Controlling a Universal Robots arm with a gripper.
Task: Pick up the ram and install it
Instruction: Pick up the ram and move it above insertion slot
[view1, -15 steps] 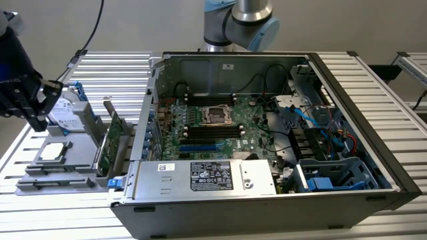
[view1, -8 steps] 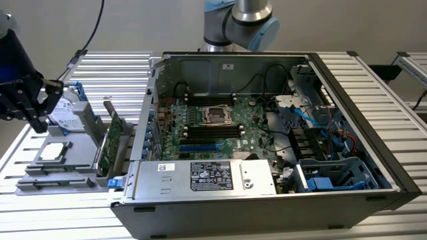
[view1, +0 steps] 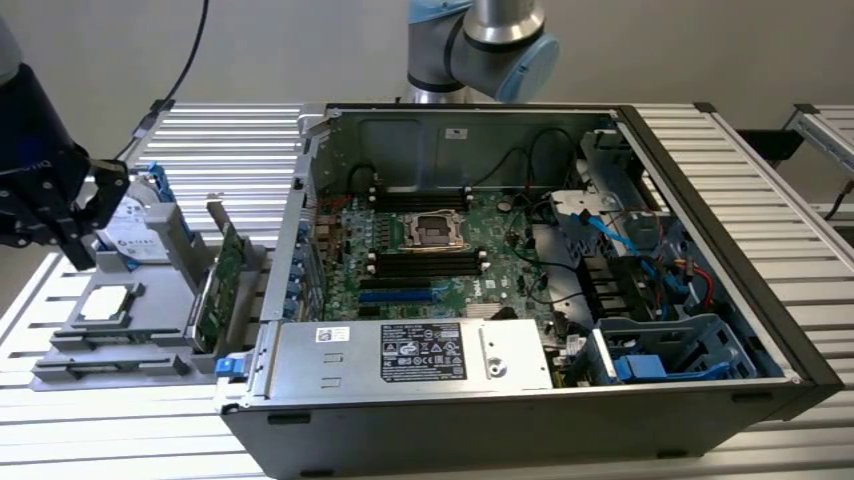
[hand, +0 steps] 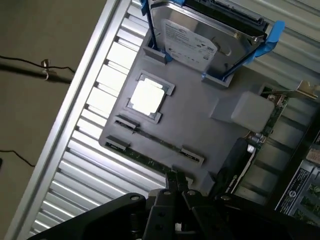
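Note:
The ram (hand: 144, 158) is a thin green stick standing on its long edge in slotted holders along the edge of the grey fixture tray (hand: 200, 115). My gripper (hand: 175, 184) hovers above the tray, its tips well above the stick. The two dark fingers are pressed together with nothing between them. In the exterior view the gripper (view1: 80, 238) hangs over the tray (view1: 147, 330) at that view's left, outside the open computer case (view1: 694, 200). Black memory slots (view1: 424, 263) lie on the green motherboard inside the case, beside the processor socket (view1: 434, 228).
The tray also carries a hard drive in a blue bracket (hand: 200, 35), a square processor (hand: 146, 96) and a large green expansion card (view1: 220, 275) standing on edge. Cables (view1: 627, 260) and a drive cage (view1: 681, 350) fill the case at the exterior view's right. Ribbed aluminium table (view1: 120, 440) lies all around.

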